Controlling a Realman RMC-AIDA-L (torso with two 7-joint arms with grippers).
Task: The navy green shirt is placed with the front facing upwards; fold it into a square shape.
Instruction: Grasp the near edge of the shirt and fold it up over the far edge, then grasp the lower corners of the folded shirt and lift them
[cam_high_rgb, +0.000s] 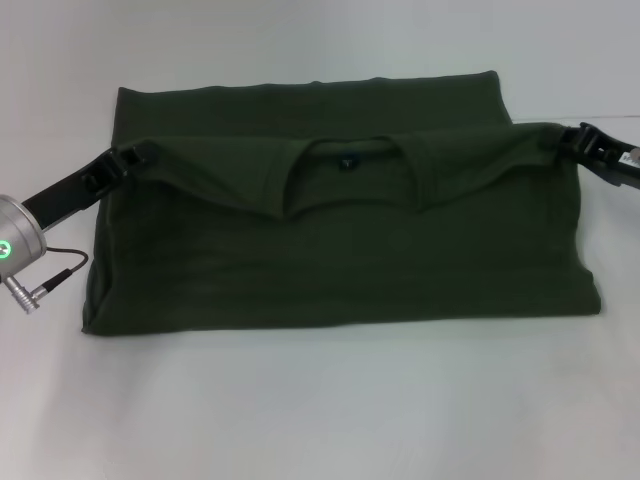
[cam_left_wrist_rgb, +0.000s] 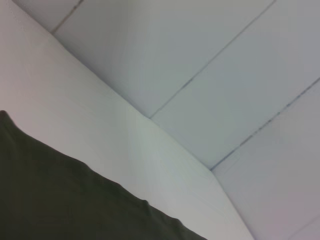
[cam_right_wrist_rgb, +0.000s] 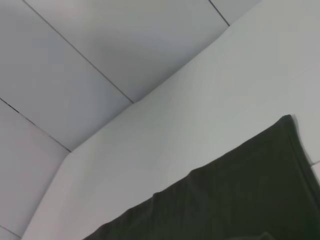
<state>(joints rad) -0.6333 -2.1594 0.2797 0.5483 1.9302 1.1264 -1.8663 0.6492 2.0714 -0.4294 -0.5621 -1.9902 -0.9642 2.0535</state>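
- Left tool, at mid-left of the frame, and right tool, at upper right, each grip the navy green shirt.
- Collar edge folded partway down; squaring remains.

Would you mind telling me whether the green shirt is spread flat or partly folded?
Partly folded. The navy green shirt has its collar edge doubled over the body, held at its corners by the left end effector and right end effector.
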